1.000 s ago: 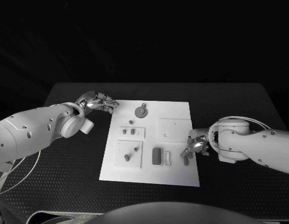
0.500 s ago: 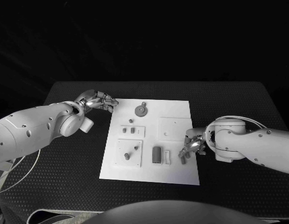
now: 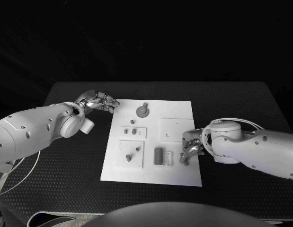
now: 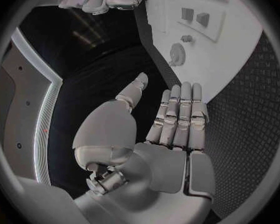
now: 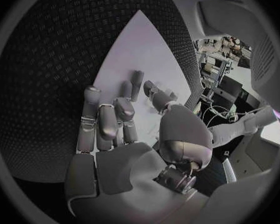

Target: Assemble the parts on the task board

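Task board (image 3: pixel 177 142) lies flat mid-worktop (image 3: pixel 248 109), with small grey parts (image 3: pixel 142 111) on it — a round one near the far edge, blocks nearer the middle. Left hand (image 3: pixel 98 101) hovers just off the board's far left corner, fingers straight and together, thumb apart, holding nothing. Right hand (image 3: pixel 190 149) sits at the board's right edge over a dark peg (image 5: pixel 137 80) — whether it grips it I cannot tell.

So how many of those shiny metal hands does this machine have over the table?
2. The left hand hangs at the far left corner of the white task board, holding nothing. The right hand is over the board's right edge, near a small part.
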You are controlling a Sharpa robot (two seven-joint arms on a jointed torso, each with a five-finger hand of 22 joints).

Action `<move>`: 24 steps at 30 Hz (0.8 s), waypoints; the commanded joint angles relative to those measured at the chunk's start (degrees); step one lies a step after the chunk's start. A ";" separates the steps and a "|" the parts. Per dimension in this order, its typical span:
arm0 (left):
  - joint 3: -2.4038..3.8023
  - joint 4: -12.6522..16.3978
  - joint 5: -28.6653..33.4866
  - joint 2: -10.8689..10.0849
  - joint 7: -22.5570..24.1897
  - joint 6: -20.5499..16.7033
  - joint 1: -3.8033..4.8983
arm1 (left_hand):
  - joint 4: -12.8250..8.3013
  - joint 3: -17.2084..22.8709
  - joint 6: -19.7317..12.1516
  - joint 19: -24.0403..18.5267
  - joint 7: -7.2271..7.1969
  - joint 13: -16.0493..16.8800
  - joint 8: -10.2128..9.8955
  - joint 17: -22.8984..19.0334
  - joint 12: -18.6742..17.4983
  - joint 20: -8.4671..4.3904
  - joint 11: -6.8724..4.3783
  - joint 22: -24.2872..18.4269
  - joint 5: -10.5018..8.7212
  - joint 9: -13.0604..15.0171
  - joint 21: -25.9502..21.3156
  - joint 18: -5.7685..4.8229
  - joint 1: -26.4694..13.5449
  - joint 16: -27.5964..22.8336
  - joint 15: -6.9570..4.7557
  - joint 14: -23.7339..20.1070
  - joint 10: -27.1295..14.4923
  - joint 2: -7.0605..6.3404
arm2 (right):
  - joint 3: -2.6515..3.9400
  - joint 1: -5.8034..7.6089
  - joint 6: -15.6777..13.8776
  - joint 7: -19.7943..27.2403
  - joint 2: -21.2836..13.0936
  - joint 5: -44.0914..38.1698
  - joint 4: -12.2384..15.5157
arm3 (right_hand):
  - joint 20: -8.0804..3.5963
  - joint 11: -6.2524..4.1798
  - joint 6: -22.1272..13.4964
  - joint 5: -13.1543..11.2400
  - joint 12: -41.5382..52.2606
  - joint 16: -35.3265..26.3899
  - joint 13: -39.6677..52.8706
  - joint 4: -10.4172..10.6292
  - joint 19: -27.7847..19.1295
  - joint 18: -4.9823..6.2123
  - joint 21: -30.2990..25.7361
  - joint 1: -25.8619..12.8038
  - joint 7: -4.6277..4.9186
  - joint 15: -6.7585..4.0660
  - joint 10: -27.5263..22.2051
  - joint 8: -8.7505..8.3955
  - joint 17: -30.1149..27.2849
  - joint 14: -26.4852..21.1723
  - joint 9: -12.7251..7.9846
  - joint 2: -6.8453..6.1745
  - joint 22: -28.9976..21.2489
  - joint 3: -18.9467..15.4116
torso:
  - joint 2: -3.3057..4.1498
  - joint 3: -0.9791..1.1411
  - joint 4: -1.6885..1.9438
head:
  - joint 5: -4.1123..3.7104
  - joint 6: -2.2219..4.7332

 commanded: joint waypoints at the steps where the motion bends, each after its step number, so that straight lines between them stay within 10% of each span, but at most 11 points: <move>1: 0.02 0.16 0.33 0.10 0.58 0.80 0.01 | -0.04 -0.19 -0.36 -0.14 0.04 -0.05 -0.07 0.08 0.08 0.01 -0.04 -0.08 0.10 -0.07 0.20 1.01 -0.45 -0.40 0.31 0.13 -0.31 -0.01 | -1.03 -1.59 2.46 -0.78 0.40 -4.99 -0.66 | 0.15 -0.17 -1.66 -0.22 -0.27 -0.27 -0.10 0.05 -0.21 0.79 0.06 0.70 1.06 0.16 -0.41 -1.79 -0.08 -0.32 -0.29 -0.03 0.96 0.49 | -0.03 0.04 0.08 | 0.01 -0.08; 13: 0.01 0.15 0.33 0.05 0.53 0.87 0.01 | -0.04 -0.19 -0.37 -0.14 0.04 -0.05 -0.06 0.11 0.09 0.01 -0.04 -0.09 0.10 -0.08 0.21 1.02 -0.47 -0.42 0.31 0.13 -0.31 0.01 | -1.09 -1.99 1.11 -0.97 0.63 -8.68 -0.41 | 0.25 -0.09 -1.89 -0.22 -0.79 -0.33 -0.47 -0.47 -0.27 0.79 0.04 1.99 1.14 0.23 -0.74 -1.94 -0.35 -0.48 -0.27 1.01 0.98 0.66 | -0.01 0.01 -0.02 | -0.01 -0.09; 19: 0.01 0.14 0.33 -0.07 0.49 0.74 0.01 | -0.05 -0.18 -0.37 -0.13 0.04 -0.05 -0.06 0.13 0.09 0.01 -0.04 -0.09 0.10 -0.08 0.21 1.02 -0.47 -0.43 0.31 0.14 -0.30 0.03 | -1.10 -2.01 0.42 -1.08 0.55 -6.93 -0.53 | 0.20 0.48 -3.61 -0.20 -1.52 -0.42 -0.97 -2.17 -0.86 0.79 0.16 7.91 1.74 0.69 -1.32 -3.05 -0.86 -0.89 -0.86 6.11 1.19 0.84 | -0.03 -0.02 0.05 | -0.13 -0.11; 22: 0.01 0.15 0.33 -0.02 0.48 0.79 0.01 | -0.05 -0.18 -0.37 -0.13 0.04 -0.05 -0.06 0.14 0.09 0.01 -0.04 -0.09 0.10 -0.08 0.21 1.02 -0.47 -0.43 0.31 0.14 -0.30 0.05 | -1.09 -2.01 -0.54 -1.11 0.37 -1.12 -0.73 | 0.66 0.68 -3.72 -0.21 -1.82 -0.45 -1.20 -2.19 -1.25 0.73 0.17 7.62 1.92 0.97 -1.46 -3.27 -1.05 -1.09 -1.15 11.71 1.19 0.13 | -0.04 -0.04 0.07 | -0.08 -0.11; 24: 0.01 0.16 0.33 -0.01 0.43 0.81 0.01 | -0.04 -0.18 -0.37 -0.12 0.04 -0.05 -0.06 0.15 0.09 0.01 -0.04 -0.09 0.10 -0.08 0.21 1.02 -0.48 -0.43 0.31 0.14 -0.29 0.06 | -1.09 -2.01 -1.72 -0.94 0.33 2.64 -0.91 | 0.69 0.66 -3.70 -0.21 -1.98 -0.44 -1.33 -2.17 -1.37 0.79 0.22 7.75 1.92 0.98 -1.59 -3.30 -1.11 -1.15 -1.23 12.16 1.22 -0.06 | -0.03 -0.04 0.11 | -0.05 -0.14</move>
